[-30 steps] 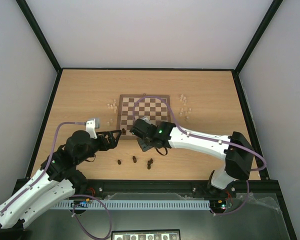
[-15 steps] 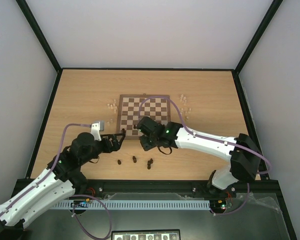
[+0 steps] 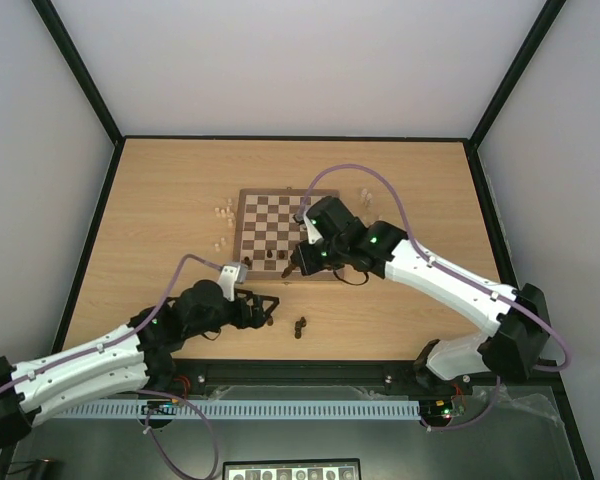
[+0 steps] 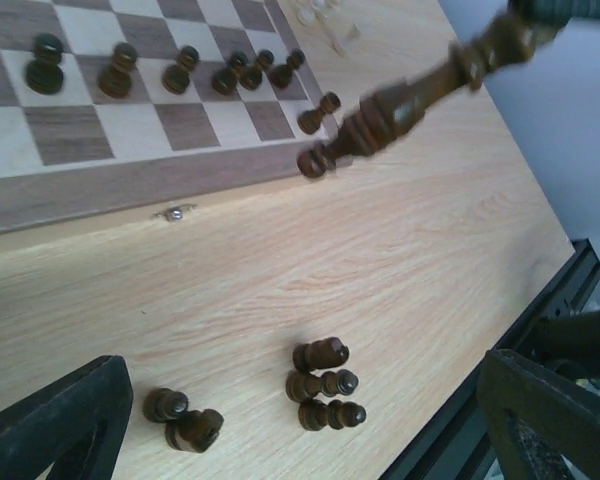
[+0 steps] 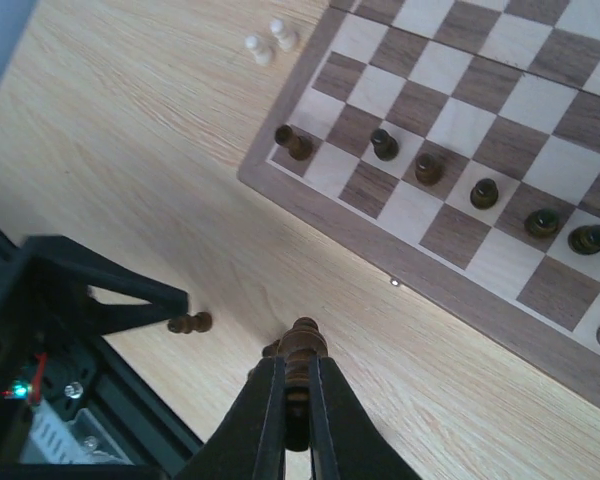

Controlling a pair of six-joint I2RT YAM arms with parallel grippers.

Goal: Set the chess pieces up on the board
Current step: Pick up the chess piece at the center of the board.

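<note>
While the right tool (image 3: 292, 264) hangs over the near border of the square wooden chessboard (image 3: 298, 212) with dark brown and cream checks, its fingers drawn together, the left tool (image 3: 269, 311) sits low over the light wood tabletop (image 3: 160, 200) nearer the arm bases, spread wide. Small pale cream chessmen (image 3: 223, 212) stand in clusters off both sides of the board. A clump of loose dark brown chessmen (image 3: 300, 326) lies on the tabletop just right of the left tool.

From the left wrist, the two black fingers (image 4: 60, 420) stand far apart at the lower corners. That clump of three lies on the tabletop between them, with two more dark chessmen (image 4: 185, 425) to its left. Beyond, a line of dark brown pawns (image 4: 180, 72) stands on the board, and a tall dark brown turned chessman (image 4: 410, 100) hangs tilted above the board's border.

From the right wrist, the fingers pinch that tall chessman, one end sticking out past the fingertips. Dark pawns run along the board's near part, and two cream chessmen stand just off its corner.
</note>
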